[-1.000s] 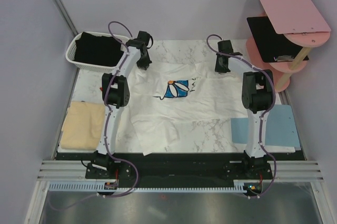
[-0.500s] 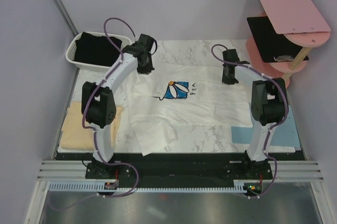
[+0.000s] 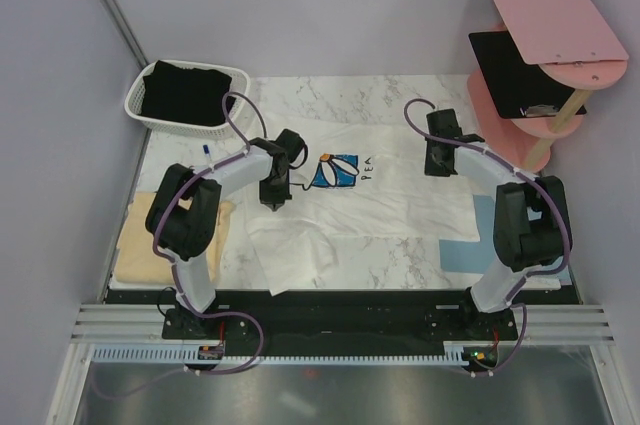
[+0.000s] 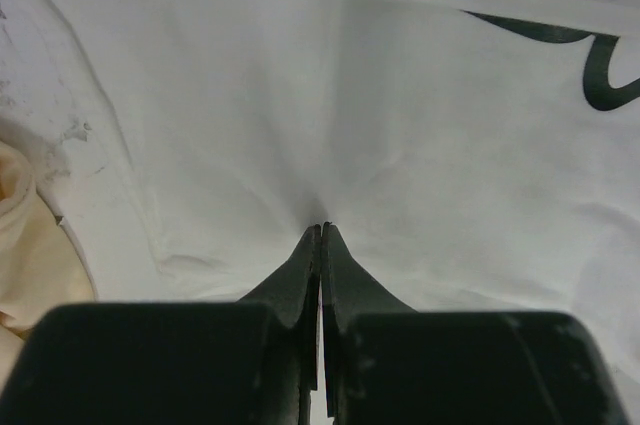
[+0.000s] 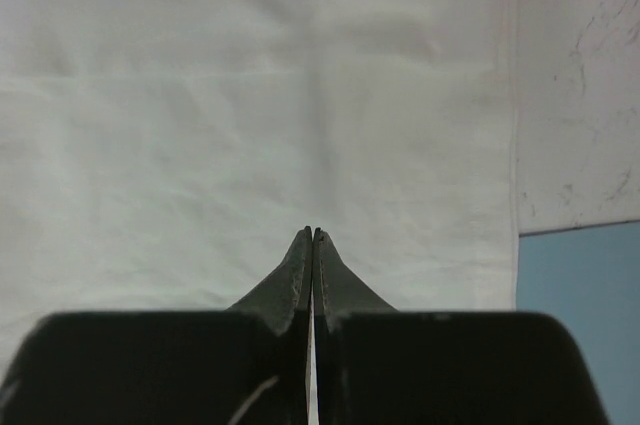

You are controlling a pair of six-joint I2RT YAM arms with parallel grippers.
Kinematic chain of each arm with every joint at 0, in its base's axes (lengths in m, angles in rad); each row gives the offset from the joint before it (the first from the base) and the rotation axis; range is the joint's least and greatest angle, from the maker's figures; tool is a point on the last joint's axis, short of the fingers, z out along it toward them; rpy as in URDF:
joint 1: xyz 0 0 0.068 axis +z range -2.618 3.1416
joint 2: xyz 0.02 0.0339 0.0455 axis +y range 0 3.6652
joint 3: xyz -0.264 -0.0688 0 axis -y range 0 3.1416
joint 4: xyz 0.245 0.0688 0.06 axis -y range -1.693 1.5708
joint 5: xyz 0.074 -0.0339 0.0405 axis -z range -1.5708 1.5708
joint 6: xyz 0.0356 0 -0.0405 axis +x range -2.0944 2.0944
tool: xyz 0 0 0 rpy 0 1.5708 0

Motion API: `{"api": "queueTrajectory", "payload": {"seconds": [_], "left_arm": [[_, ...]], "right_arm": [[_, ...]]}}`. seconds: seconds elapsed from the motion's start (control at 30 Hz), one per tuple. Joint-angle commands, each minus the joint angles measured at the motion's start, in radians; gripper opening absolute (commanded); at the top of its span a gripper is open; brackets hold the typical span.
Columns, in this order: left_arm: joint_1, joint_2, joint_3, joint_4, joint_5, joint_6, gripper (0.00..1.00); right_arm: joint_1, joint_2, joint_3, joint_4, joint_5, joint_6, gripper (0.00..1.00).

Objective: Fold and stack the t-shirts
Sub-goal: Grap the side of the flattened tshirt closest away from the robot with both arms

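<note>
marble table (image 3: 380, 95) with white tee (image 3: 400, 195), blue mat (image 3: 455, 245)

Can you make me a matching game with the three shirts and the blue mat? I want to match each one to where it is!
Things:
1. white daisy t-shirt
2. yellow t-shirt
3. black t-shirt
4. blue mat

Places:
A. inside the white basket
B. lying at the left edge of the table
C. on the table's right side
D. spread out in the middle

Pairs: 1-D, 2-B, 3-A, 4-C
</note>
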Motion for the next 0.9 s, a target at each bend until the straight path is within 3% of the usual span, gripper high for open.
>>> {"api": "queueTrajectory", "payload": {"seconds": [0.0,0.23,0.57,0.77,0.87], "left_arm": [[0.006,-0.039,-0.016,0.035,-0.043,-0.048,0.02],[0.042,0.062,0.010,0.012,-0.048,-0.034,0.02],[0.125,0.095,-0.001,-0.016,-0.086,-0.005,0.02],[0.107,-0.048,0.020,-0.003,-0.097,0.035,0.02],[0.055,-0.176,0.011,0.003,-0.085,0.046,0.10]], "right_arm": [[-0.001,0.055,-0.018,-0.015,0.040,0.027,0.00],[-0.003,0.196,0.042,-0.044,0.135,0.032,0.00],[-0.003,0.222,0.076,-0.029,0.166,0.028,0.00],[-0.001,-0.003,-0.022,0.079,0.052,0.016,0.00],[-0.003,-0.181,-0.093,0.105,0.023,0.028,0.12]]}}
